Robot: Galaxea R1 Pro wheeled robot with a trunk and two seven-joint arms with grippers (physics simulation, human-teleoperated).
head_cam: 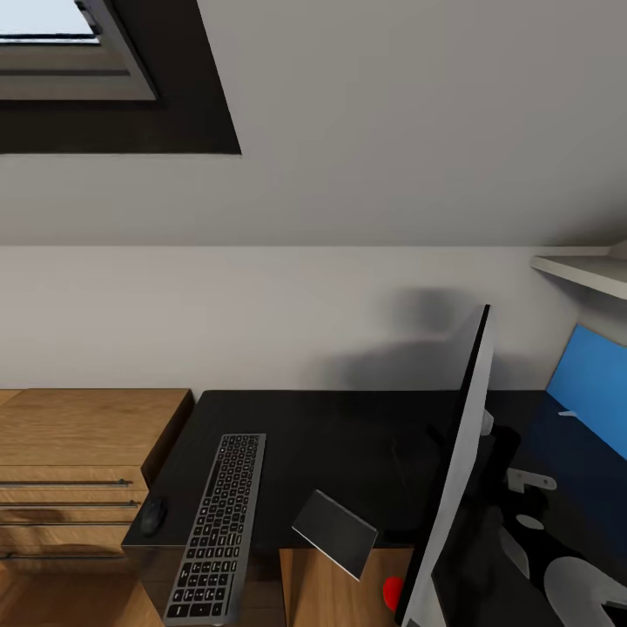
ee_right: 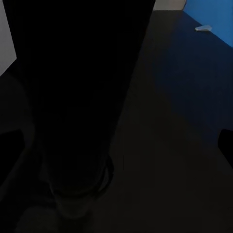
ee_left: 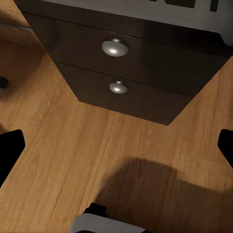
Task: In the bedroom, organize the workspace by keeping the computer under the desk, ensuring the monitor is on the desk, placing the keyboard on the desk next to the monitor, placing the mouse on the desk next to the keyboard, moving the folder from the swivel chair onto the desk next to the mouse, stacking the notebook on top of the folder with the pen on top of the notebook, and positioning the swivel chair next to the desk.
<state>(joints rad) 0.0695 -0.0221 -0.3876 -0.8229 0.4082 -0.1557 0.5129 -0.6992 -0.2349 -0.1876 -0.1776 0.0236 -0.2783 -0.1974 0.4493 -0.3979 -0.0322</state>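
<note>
Viewing from the head camera, the desk (head_cam: pixel 348 435) carries the keyboard (head_cam: pixel 218 527) with its near end overhanging the front edge, the mouse (head_cam: pixel 153 515) just beside it at the corner, and the notebook (head_cam: pixel 334 533) tilted at the front edge, partly off the surface. The monitor (head_cam: pixel 453 488) is seen edge-on to the right of these items; its stand appears to rest on the desk, though the dark render makes the contact hard to confirm. A light-wood chest (head_cam: pixel 78 470) stands beside the desk.

Left gripper (ee_left: pixel 116 145): fingertips spread wide apart, holding nothing, hanging over the wooden floor (ee_left: pixel 63 145) facing the drawer unit (ee_left: pixel 131 73) with its round knobs.

Right gripper (ee_right: pixel 116 155): the wrist camera shows a black object close in front, behind the monitor, above the desk surface, with the blue wall panel (ee_right: pixel 213 19) beyond. Both fingertips show at the frame edges; the jaw is wide open.

Hazards:
- The notebook and keyboard overhang the edge. Any sweep of an arm or the trunk along the desk front could push them to the floor.
- The right arm sits near the monitor. A careless retraction could tip or slide it.
- The mouse sits at the corner and could be knocked off by a passing arm.
</note>
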